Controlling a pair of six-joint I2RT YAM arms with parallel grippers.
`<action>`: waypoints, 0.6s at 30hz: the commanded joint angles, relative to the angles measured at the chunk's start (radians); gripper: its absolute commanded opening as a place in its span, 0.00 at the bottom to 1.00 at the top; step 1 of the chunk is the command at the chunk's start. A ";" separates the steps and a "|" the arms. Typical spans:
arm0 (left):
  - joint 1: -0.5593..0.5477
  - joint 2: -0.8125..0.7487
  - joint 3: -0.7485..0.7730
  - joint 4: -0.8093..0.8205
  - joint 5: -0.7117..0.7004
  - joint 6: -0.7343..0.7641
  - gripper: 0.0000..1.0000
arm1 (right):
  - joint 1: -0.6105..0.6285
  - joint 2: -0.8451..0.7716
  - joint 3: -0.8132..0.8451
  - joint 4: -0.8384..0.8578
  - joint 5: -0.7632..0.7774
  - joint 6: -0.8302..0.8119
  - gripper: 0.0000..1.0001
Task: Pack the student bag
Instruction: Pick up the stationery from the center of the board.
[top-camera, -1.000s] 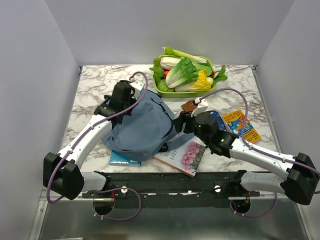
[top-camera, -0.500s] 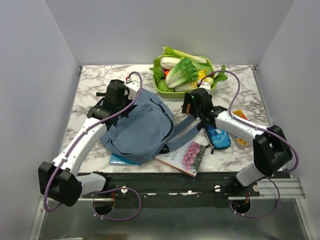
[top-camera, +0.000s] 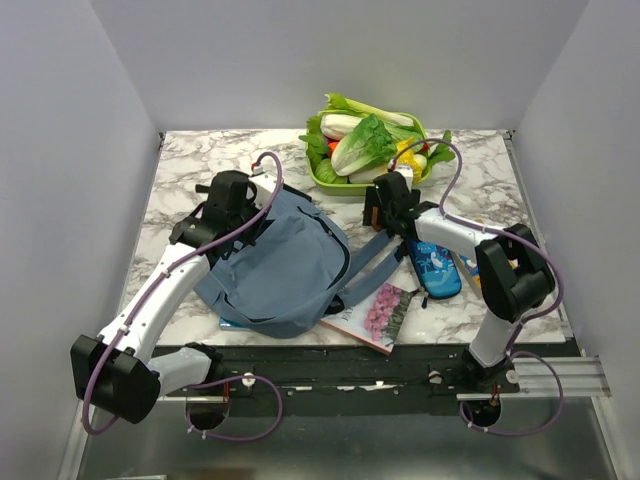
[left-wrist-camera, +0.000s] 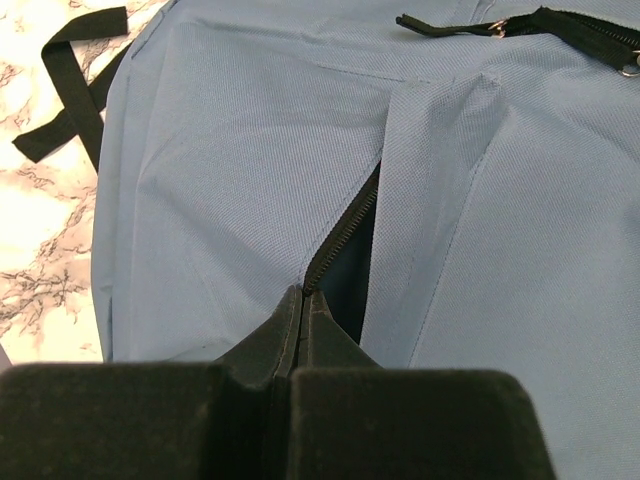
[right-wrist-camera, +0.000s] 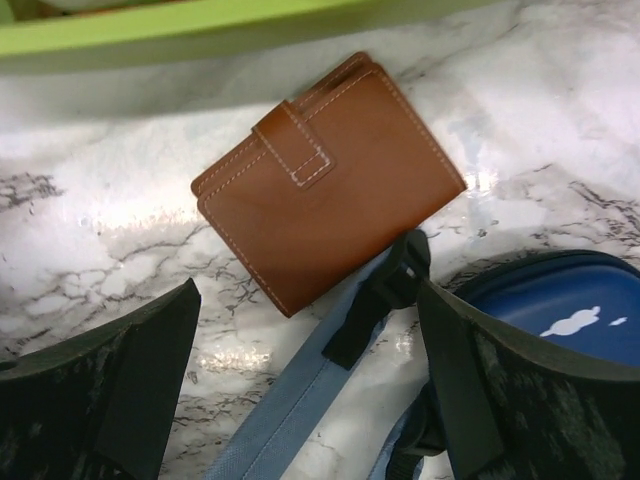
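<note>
I see the bag (top-camera: 280, 265) lying on the marble table (top-camera: 185, 165), left of centre, with its lower edge over a book (top-camera: 375, 315) that has pink flowers on the cover. The bag's zip (left-wrist-camera: 345, 235) is partly undone, leaving a dark gap. My left gripper (left-wrist-camera: 303, 296) is at the bag's far left edge, clenched tight on a pinch of the fabric at the end of that zip. Creases in the cloth run out from the tips.

My right gripper (right-wrist-camera: 305, 320) hangs spread wide over a brown wallet (right-wrist-camera: 325, 180), one finger on each side and neither touching it. The wallet lies flat and closed on the table, just in front of the green tray (right-wrist-camera: 200, 25) of vegetables (top-camera: 370, 140). A blue strap (right-wrist-camera: 290, 410) with a black end runs from the bag up to the wallet's near corner. I cannot tell whether they touch. A dark blue case (right-wrist-camera: 560, 300) lies just right of the strap.
</note>
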 joint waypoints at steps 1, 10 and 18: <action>-0.002 -0.029 0.005 0.020 0.021 0.010 0.00 | 0.019 0.058 0.044 -0.050 0.009 -0.034 0.99; -0.002 -0.020 0.008 0.020 0.015 0.010 0.00 | 0.034 0.204 0.199 -0.185 0.093 -0.090 0.98; -0.002 -0.022 -0.007 0.016 0.010 0.015 0.00 | 0.068 0.219 0.239 -0.184 0.217 -0.158 0.89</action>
